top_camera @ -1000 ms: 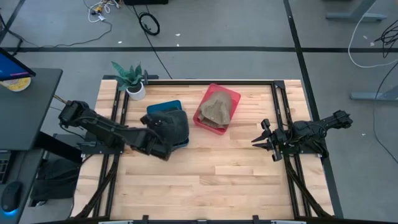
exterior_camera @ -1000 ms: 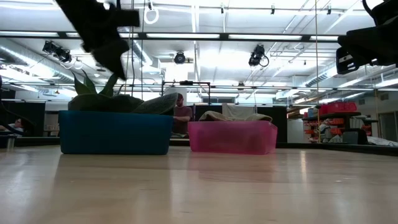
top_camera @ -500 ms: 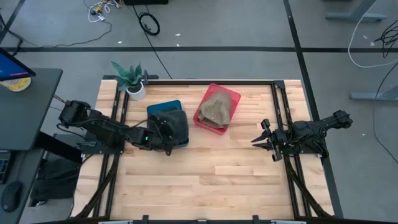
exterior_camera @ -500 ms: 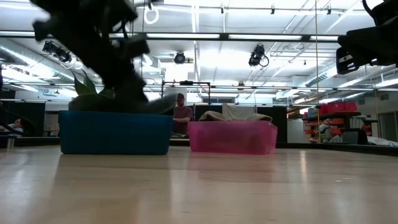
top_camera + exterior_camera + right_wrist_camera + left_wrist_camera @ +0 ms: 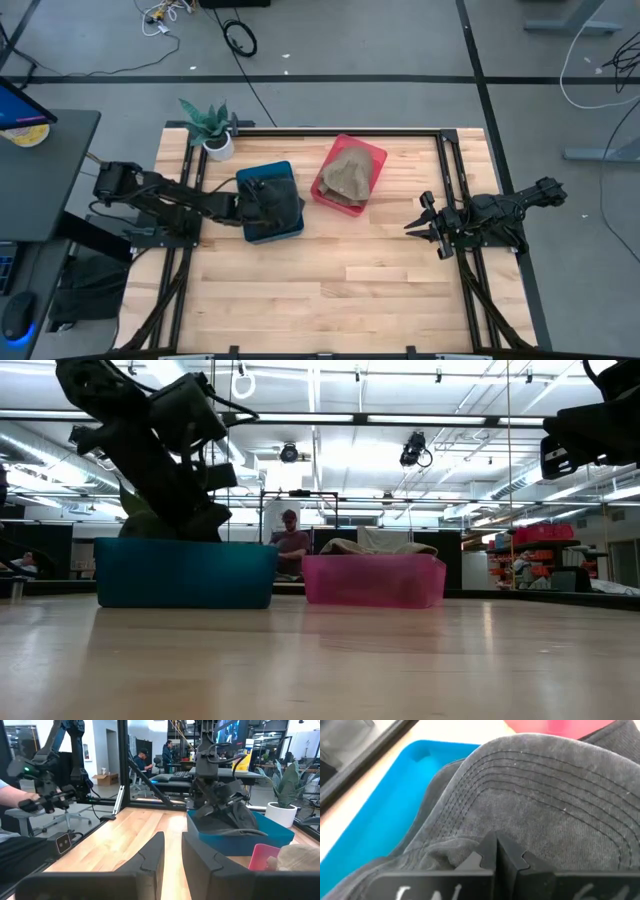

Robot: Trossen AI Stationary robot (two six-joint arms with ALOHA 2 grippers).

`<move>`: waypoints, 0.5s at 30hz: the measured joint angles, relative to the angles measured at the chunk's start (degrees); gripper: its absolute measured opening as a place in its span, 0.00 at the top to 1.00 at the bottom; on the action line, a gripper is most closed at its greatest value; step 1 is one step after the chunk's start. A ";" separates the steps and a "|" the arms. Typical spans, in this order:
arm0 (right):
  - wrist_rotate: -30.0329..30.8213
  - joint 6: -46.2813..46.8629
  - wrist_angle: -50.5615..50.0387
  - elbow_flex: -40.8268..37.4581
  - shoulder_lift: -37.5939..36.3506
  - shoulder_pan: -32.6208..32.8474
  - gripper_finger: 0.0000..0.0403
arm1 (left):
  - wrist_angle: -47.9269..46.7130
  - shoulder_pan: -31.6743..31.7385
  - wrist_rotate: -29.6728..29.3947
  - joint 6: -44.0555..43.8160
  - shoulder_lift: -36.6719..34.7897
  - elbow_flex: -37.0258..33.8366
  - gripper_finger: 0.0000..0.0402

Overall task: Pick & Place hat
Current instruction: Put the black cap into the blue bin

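A dark grey hat (image 5: pixel 283 198) with a stitched brim (image 5: pixel 540 805) lies bunched in the blue bin (image 5: pixel 262 171) left of the table's middle. My left gripper (image 5: pixel 249 205) reaches into that bin from the left and is shut on the hat. From the low view its arm leans over the blue bin (image 5: pixel 185 572). My right gripper (image 5: pixel 418 225) waits open above the table's right side, clear of everything. My left gripper (image 5: pixel 496 851) pinches a raised fold of the grey cloth (image 5: pixel 470 845) beside the stitched brim, between its two shut fingers. The fingers come slanting down from the table's left. The hat sits in the blue bin, slack and crumpled around the fingers.
A pink bin (image 5: pixel 376 156) holding a tan hat (image 5: pixel 347 172) stands right of the blue one. A potted plant (image 5: pixel 212 130) is at the far left corner. Black rails run along both sides. Bare wood (image 5: pixel 330 290) fills the near half. People show in the room beyond.
My left gripper has moved down and toward the far edge, into the blue bin, staying shut on the hat. The hat, which hung over the bin's near right side, now lies gathered inside the bin.
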 joint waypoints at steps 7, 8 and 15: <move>0.01 0.00 -0.02 0.00 0.00 0.02 0.82 | -4.15 -5.52 -4.45 2.69 0.24 6.07 0.99; 0.02 0.00 -0.02 0.00 0.00 0.01 0.82 | -5.23 -6.10 -4.56 2.69 0.24 6.95 0.99; 0.01 0.00 -0.02 0.00 0.00 0.01 0.82 | -14.08 -9.67 -8.34 2.80 0.24 12.58 0.99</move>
